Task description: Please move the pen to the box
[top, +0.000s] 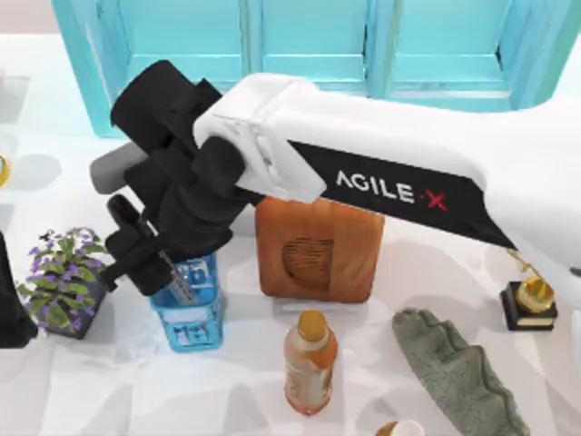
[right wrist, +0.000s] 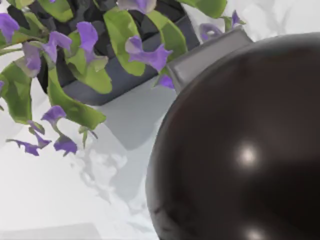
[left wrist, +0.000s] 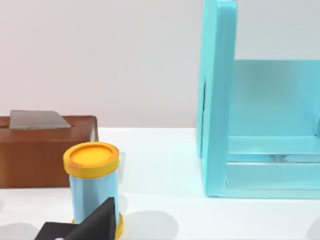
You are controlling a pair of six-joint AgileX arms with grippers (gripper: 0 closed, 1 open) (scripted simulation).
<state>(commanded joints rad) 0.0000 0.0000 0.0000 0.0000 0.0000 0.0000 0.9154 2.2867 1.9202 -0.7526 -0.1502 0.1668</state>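
Reaching in from the right side of the top view and ending left of centre: the right gripper [top: 136, 247], black, with two dark fingers [top: 123, 218] pointing toward the lower left. Not possible to tell whether those fingers are spread or clamping anything.

Sticking out just beside the lower finger, toward the lower right: the pen [top: 178, 280], its grey barrel with dark print slanting over the open top of a small blue crate [top: 195, 327]. Looming in the right wrist view, very close to the camera: a glossy black dome [right wrist: 240, 150], seemingly the pen's cap.

Sitting just left of the gripper, near the left edge of the top view: a potted plant [top: 62, 277] with purple flowers, also appearing behind the cap in the right wrist view [right wrist: 75, 65].

Standing right of the crate, at centre: a tall wood-grain block [top: 313, 250]. Standing below it: an orange-capped bottle [top: 309, 359].

Resting on a white table [top: 109, 391], all of it, with a teal cabinet [top: 309, 45] along the top edge.

Staying at the far left edge: the left arm [top: 9, 313], with the dark tip of the left gripper [left wrist: 82, 227] showing in front of a yellow-lidded can [left wrist: 93, 185].
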